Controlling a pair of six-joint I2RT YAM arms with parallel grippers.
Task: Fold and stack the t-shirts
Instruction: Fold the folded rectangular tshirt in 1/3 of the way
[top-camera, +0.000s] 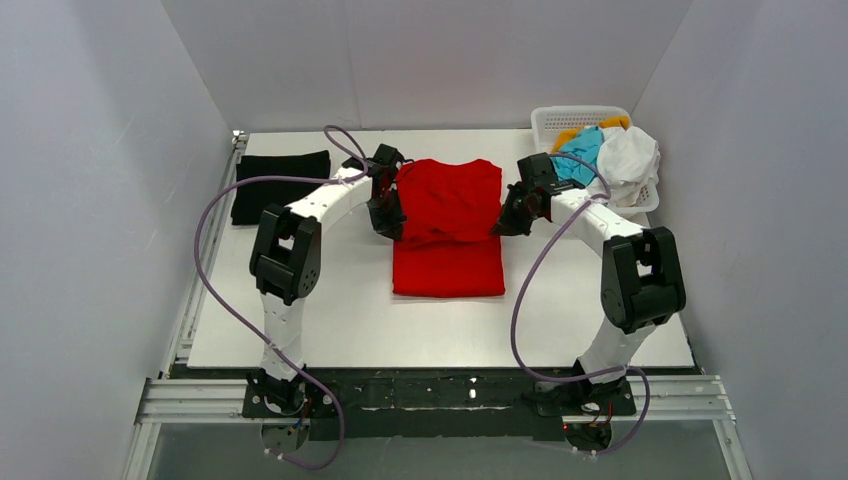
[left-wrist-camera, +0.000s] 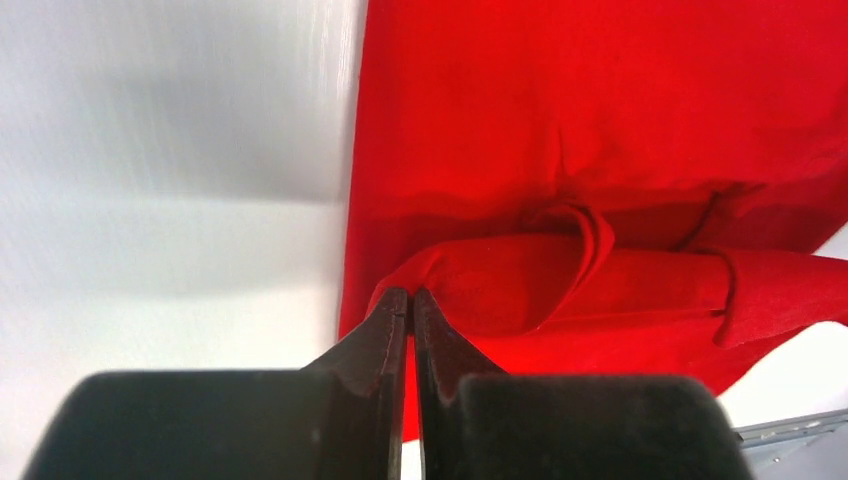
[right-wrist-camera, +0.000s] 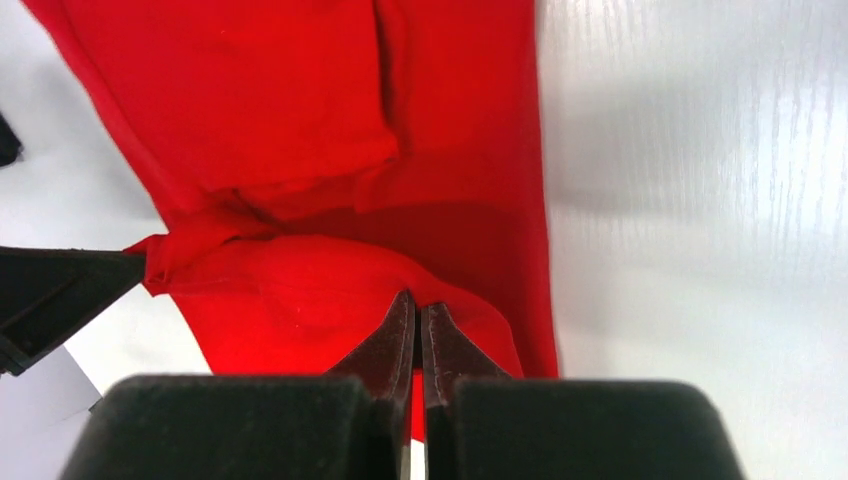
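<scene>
The large red t-shirt (top-camera: 447, 230) lies in the middle of the table, its near part lifted and folded toward the far part. My left gripper (top-camera: 389, 228) is shut on the red shirt's left edge (left-wrist-camera: 420, 280). My right gripper (top-camera: 502, 226) is shut on its right edge (right-wrist-camera: 440, 300). Both hold the fold a little above the cloth beneath. In the right wrist view the left gripper's finger (right-wrist-camera: 60, 290) shows at the far corner of the fold. A black folded t-shirt (top-camera: 279, 184) lies at the far left. Cyan (top-camera: 582, 152), white (top-camera: 628, 160) and orange (top-camera: 567, 135) shirts sit in the basket.
A white plastic lattice basket (top-camera: 560, 118) stands at the far right corner. White walls close in the table (top-camera: 330, 320) on the left, back and right. Purple cables loop beside each arm.
</scene>
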